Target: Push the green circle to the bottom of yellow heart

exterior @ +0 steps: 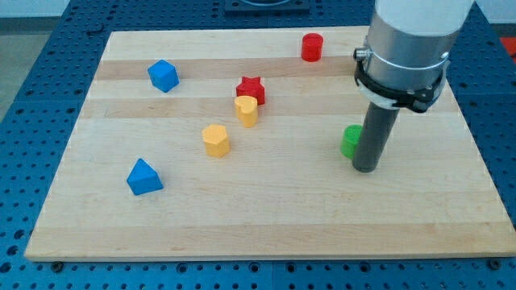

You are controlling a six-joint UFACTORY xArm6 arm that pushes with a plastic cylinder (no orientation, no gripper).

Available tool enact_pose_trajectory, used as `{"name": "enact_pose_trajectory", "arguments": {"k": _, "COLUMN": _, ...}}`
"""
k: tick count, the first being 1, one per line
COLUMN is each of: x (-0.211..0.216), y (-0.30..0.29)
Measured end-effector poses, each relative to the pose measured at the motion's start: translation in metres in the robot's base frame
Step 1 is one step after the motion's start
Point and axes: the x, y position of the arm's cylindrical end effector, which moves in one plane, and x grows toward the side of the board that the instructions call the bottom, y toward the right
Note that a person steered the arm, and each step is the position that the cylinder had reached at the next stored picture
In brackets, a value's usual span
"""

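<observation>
The green circle (pixel 350 141) sits right of the board's middle, partly hidden behind my rod. My tip (pixel 366 168) rests on the board just to the right of and slightly below it, touching or nearly touching. The yellow heart (pixel 247 110) stands near the centre, well to the left of the green circle, with the red star (pixel 251 89) right behind it, touching or nearly so.
A yellow hexagon block (pixel 216 140) lies below-left of the heart. A blue block (pixel 163 76) is at upper left, a blue triangle (pixel 144 177) at lower left, a red cylinder (pixel 312 47) near the top edge. The wooden board (pixel 266 217) ends at a blue perforated table.
</observation>
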Motion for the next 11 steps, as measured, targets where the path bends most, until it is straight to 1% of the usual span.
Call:
{"name": "enact_pose_trajectory", "arguments": {"k": 2, "x": -0.01, "y": 0.019}}
{"name": "enact_pose_trajectory", "arguments": {"k": 3, "x": -0.025, "y": 0.02}}
{"name": "enact_pose_trajectory", "arguments": {"k": 4, "x": -0.042, "y": -0.005}}
{"name": "enact_pose_trajectory", "arguments": {"k": 5, "x": -0.064, "y": -0.043}}
{"name": "enact_pose_trajectory", "arguments": {"k": 6, "x": -0.071, "y": -0.094}}
{"name": "enact_pose_trajectory", "arguments": {"k": 7, "x": -0.052, "y": -0.1}}
{"name": "enact_pose_trajectory", "arguments": {"k": 8, "x": -0.01, "y": -0.072}}
{"name": "enact_pose_trajectory", "arguments": {"k": 9, "x": 0.0, "y": -0.094}}
{"name": "enact_pose_trajectory", "arguments": {"k": 10, "x": -0.004, "y": -0.123}}
{"name": "enact_pose_trajectory", "arguments": {"k": 11, "x": -0.006, "y": -0.13}}
